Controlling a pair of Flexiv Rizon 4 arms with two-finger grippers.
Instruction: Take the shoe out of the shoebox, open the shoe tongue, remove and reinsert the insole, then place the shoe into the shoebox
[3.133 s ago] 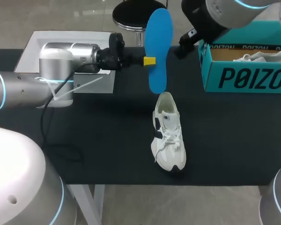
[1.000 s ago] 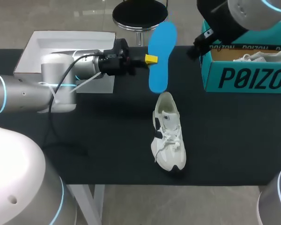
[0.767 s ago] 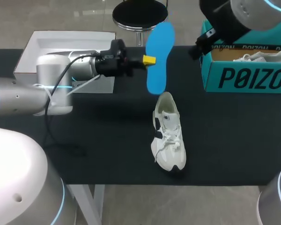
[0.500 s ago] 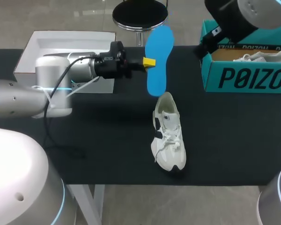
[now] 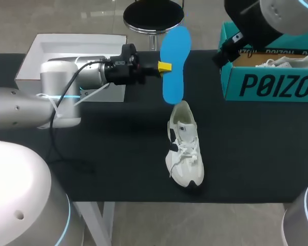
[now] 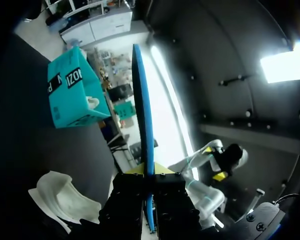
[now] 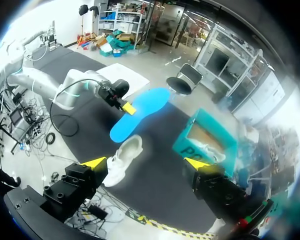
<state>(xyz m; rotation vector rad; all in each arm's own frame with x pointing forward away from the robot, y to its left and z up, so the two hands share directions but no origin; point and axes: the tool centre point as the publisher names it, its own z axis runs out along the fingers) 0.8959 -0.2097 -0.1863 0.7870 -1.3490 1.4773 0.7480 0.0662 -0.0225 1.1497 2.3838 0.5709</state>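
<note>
Blue insole (image 5: 174, 64) hangs pinched in the left gripper (image 5: 164, 66), long axis 12-to-6, lower tip just at 12 o'clock of the white sneaker (image 5: 184, 146) heel on the table (image 5: 118, 154); right gripper (image 7: 146, 163) spread wide, empty, near the shoebox (image 5: 267, 84).

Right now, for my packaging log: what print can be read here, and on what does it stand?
Teal cardboard shoebox, front wall: large black brand lettering, cut off at the view's edge.
Shoebox rim: the same lettering, smaller.
White lace-up shoe: small dark label, too small to read.
Blue foam insole: none.
</note>
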